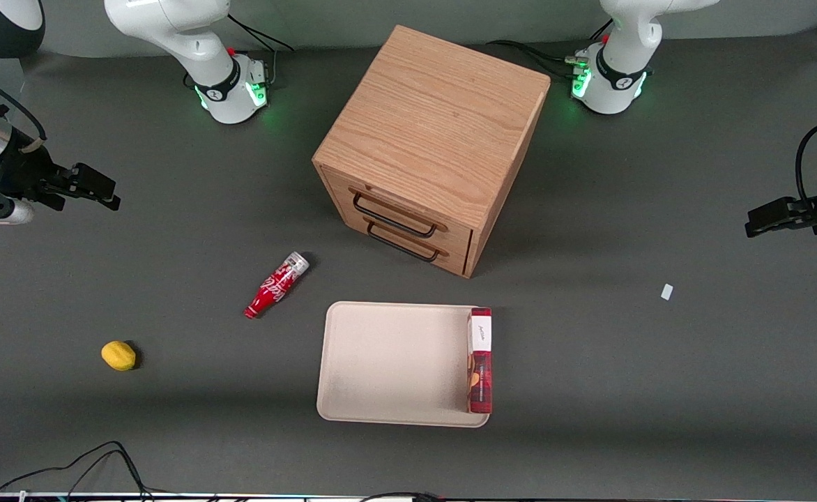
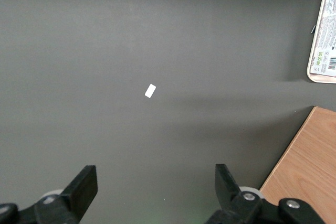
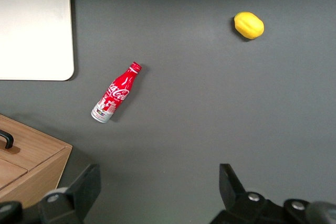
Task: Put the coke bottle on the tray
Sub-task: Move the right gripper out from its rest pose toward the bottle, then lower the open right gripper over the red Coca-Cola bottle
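Right now the coke bottle [image 1: 276,284] lies on its side on the dark tabletop [image 1: 171,418], cap end nearer the front camera, silvery base pointing toward the wooden cabinet [image 1: 429,146]. It sits just off a corner of the tray [image 1: 387,362], not touching it, on the working arm's side. A red-and-white box [image 1: 479,359] lies along the tray's edge toward the parked arm's end. A lemon [image 1: 118,355] rests well apart from the bottle, nearer the front camera. The gripper [image 1: 105,194] hangs above bare tabletop at the working arm's end, well away from the bottle, its fingers [image 3: 79,190] spread wide and holding nothing.
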Robot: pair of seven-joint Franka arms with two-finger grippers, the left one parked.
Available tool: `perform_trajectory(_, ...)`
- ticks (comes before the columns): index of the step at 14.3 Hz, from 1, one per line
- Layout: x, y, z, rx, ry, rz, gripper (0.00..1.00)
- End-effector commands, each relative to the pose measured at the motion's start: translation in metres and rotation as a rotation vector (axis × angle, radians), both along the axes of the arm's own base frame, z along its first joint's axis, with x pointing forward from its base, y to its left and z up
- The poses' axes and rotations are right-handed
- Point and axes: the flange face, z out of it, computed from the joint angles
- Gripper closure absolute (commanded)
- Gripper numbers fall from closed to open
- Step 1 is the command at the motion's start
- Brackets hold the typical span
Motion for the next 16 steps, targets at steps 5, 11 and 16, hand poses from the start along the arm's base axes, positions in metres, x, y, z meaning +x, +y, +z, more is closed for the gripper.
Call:
perform_trajectory(5, 0.003, 0.008, 0.007, -0.011, 0.005, -0.040, 0.00)
perform_trajectory(11, 0.019, 0.073, -0.023, -0.020, 0.022, -0.139, 0.00)
perform_trajectory(16, 0.042, 0.126, -0.082, -0.023, 0.047, -0.334, 0.00)
